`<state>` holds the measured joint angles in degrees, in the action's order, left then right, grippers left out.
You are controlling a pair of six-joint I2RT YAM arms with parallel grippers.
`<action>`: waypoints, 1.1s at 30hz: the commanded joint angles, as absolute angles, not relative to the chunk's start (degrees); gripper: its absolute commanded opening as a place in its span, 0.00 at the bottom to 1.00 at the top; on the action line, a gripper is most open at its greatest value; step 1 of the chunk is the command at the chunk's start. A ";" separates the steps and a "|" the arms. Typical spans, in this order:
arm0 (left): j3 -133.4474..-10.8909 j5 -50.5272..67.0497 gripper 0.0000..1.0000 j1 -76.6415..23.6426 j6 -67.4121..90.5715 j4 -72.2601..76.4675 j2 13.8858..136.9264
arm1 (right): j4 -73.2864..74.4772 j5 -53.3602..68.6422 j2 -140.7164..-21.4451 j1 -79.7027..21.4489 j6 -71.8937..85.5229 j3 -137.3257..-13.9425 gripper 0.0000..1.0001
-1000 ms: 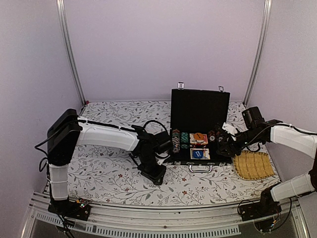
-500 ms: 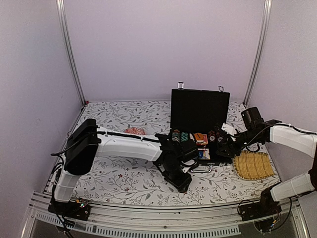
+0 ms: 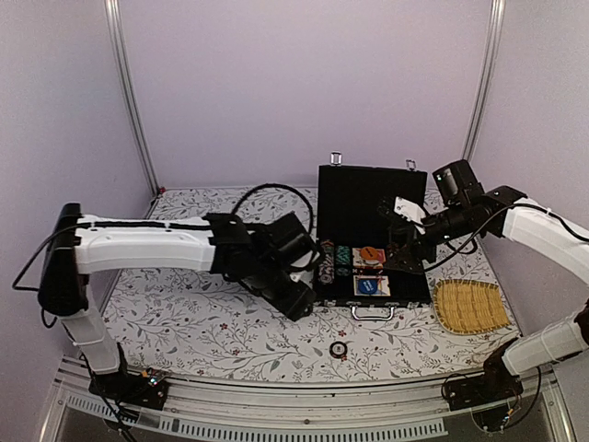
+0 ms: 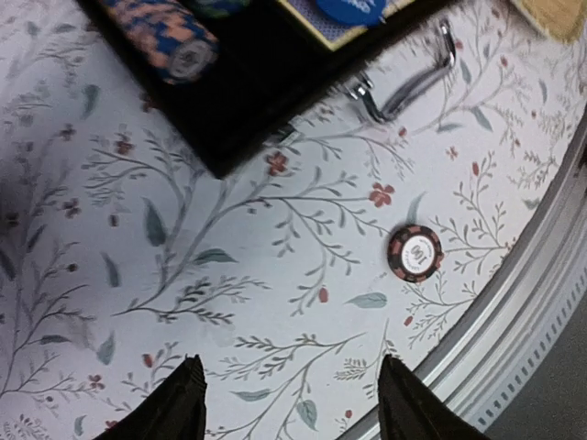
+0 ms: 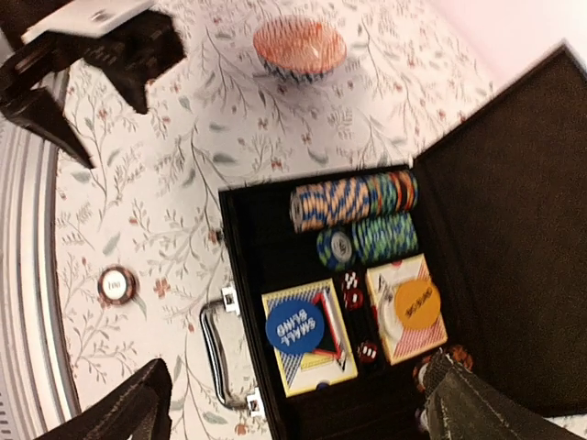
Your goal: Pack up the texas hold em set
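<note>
my left gripper (image 4: 291,368) spread empty over floral tablecloth (image 4: 229,275); dark white-centred chip (image 4: 414,252) ahead to its right, open black briefcase (image 4: 266,73) beyond. my right gripper (image 5: 301,367) gapes above it. lilac walls (image 3: 294,83).

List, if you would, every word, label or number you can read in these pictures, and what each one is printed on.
"SMALL BLIND": on the blue disc inside the open briefcase.
Orange disc: dark lettering, too blurred to read.
Loose poker chip outside the case: its centre mark is too small to read.
Nothing else is legible.
</note>
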<state>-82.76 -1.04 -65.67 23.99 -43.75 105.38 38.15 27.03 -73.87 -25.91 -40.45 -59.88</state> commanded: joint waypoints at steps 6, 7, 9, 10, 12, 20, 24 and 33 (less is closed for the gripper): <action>-62.91 -12.41 0.77 -53.10 29.64 -35.78 83.72 | 50.77 31.68 -89.17 -38.05 -43.69 -79.89 0.96; -61.92 -13.16 0.77 -52.51 30.25 -35.73 82.46 | 50.97 27.76 -90.80 -41.40 -45.45 -79.34 0.89; -60.01 -12.79 0.77 -51.27 31.99 -34.40 79.87 | 50.83 21.63 -93.78 -47.36 -47.93 -77.68 0.77; -59.16 -11.54 0.77 -50.87 32.75 -33.45 78.53 | 50.28 19.34 -95.22 -50.01 -48.37 -76.75 0.74; -57.29 -9.61 0.77 -50.47 33.88 -29.96 75.62 | 48.44 16.01 -97.07 -54.54 -48.60 -74.22 0.73; -54.08 -10.18 0.76 -49.31 34.64 -29.70 71.38 | 43.74 11.72 -101.40 -64.98 -48.90 -70.34 0.75; -53.28 -9.93 0.76 -49.31 34.84 -29.72 70.66 | 43.07 10.72 -103.30 -65.69 -48.72 -70.30 0.74; -52.86 -10.25 0.76 -49.22 33.92 -29.53 70.75 | 42.24 6.76 -105.67 -65.79 -49.10 -68.11 0.68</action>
